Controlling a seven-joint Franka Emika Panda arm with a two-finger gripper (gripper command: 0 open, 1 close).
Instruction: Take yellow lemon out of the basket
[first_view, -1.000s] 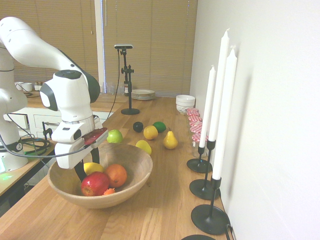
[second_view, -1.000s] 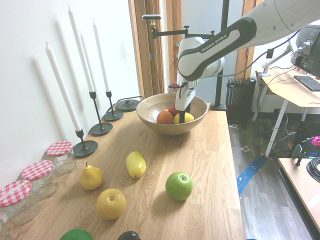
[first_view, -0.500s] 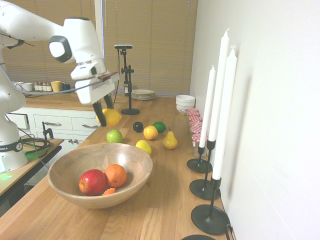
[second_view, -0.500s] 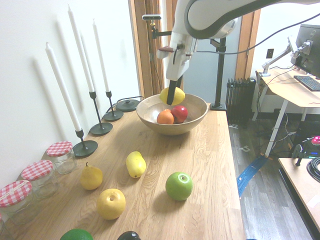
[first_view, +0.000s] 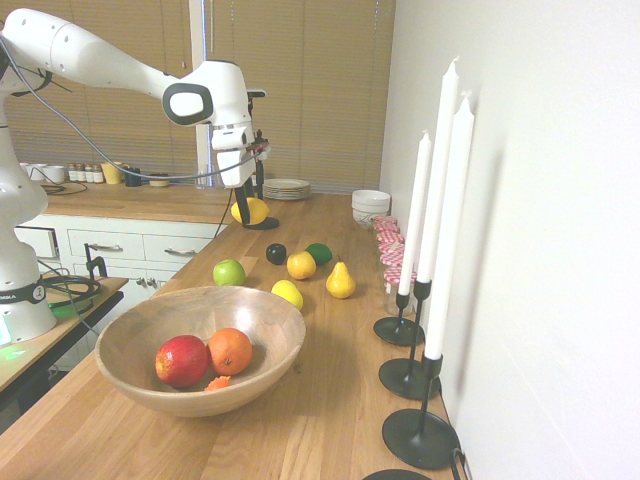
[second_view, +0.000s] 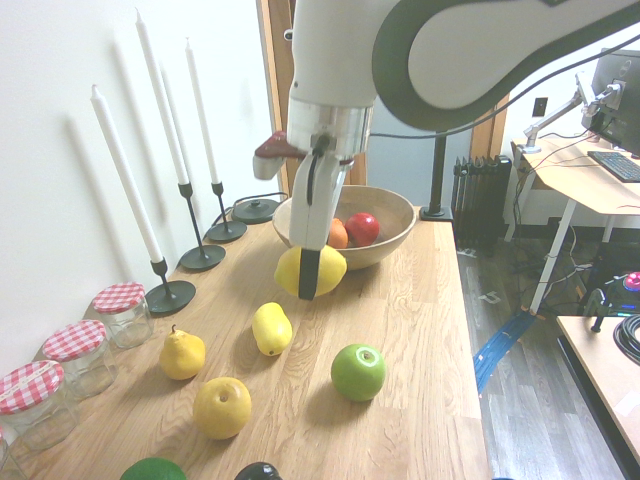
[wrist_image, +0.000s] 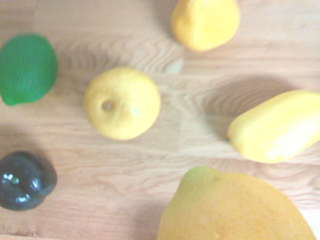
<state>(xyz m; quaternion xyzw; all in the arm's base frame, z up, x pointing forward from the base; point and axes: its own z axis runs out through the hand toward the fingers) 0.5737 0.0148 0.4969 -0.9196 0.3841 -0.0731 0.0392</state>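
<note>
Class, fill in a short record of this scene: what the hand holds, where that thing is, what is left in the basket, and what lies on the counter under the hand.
hand: shut on the yellow lemon
lemon's place: in the air, outside the basket
left in basket: red fruit, orange
counter below: pale lemon, green apple, pear, round yellow fruit

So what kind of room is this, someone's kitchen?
Probably a robot lab set up like a kitchen. There is a long wooden counter with fruit and a wooden bowl, stacked plates and white bowls at the far end, and drawers beside it.
</note>
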